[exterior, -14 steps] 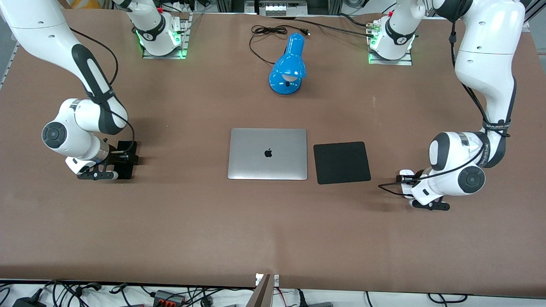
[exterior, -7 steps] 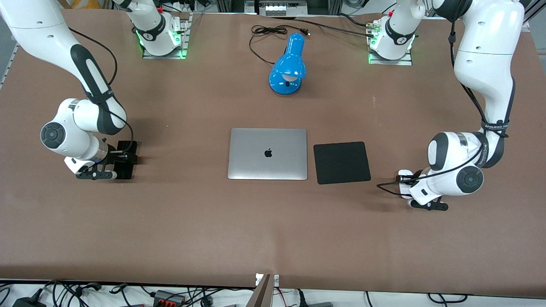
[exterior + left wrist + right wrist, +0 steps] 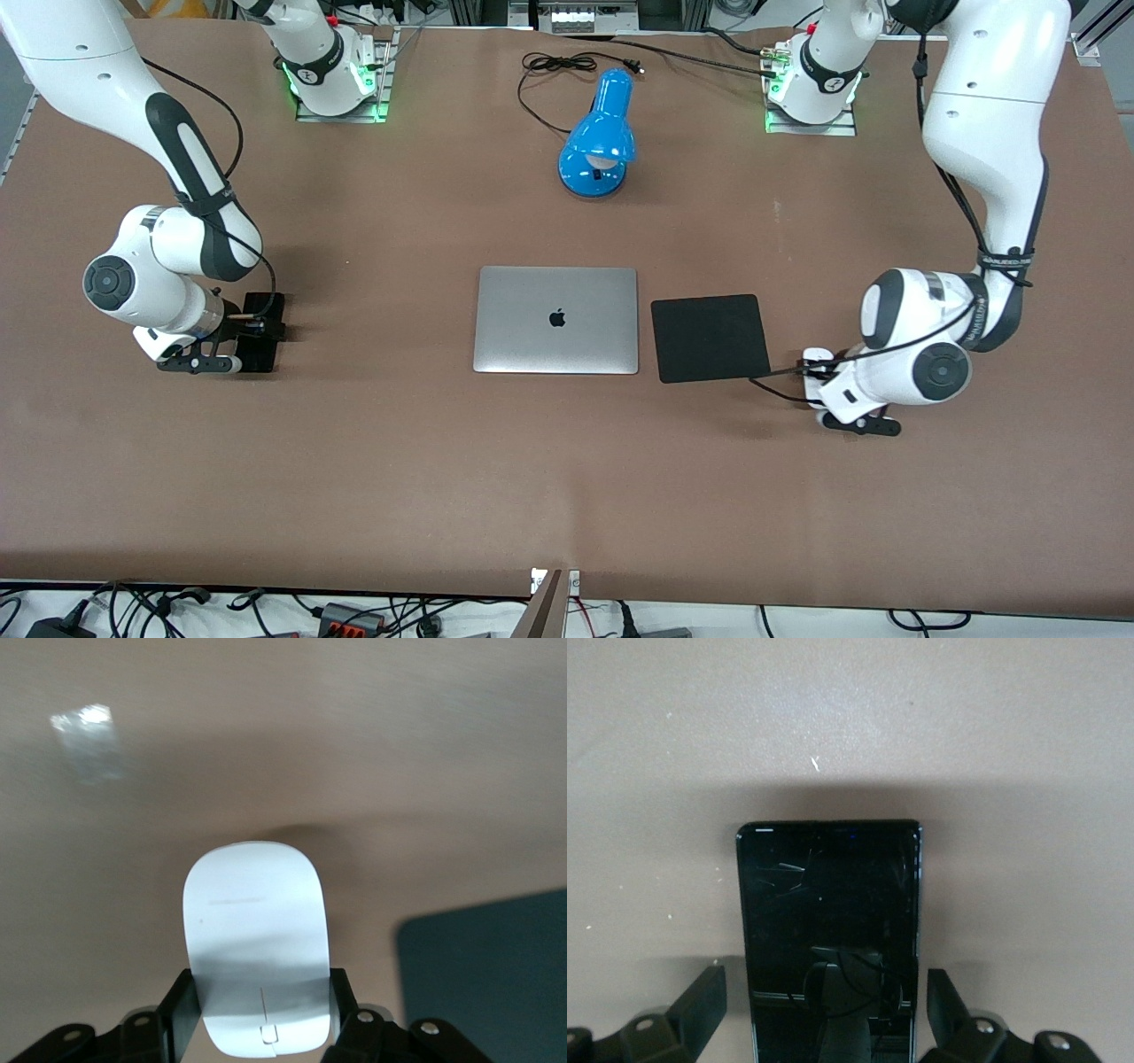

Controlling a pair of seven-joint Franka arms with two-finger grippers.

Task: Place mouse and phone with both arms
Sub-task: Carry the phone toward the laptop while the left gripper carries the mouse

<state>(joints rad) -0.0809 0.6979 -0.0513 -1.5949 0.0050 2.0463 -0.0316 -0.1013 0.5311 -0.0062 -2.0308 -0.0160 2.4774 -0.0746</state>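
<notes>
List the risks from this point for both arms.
1. The left gripper holds the mouse only at one end, most of it sticking out; it may tilt or slip on the way to the mat.
2. The right gripper straddles the phone with gaps on both sides; closing off-centre might skew it.
3. The phone lies flat on the table, so the gripper may scrape it.

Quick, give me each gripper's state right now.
Left gripper: shut on the mouse, beside the black mat.
Right gripper: open, fingers either side of the phone, not touching it.
</notes>
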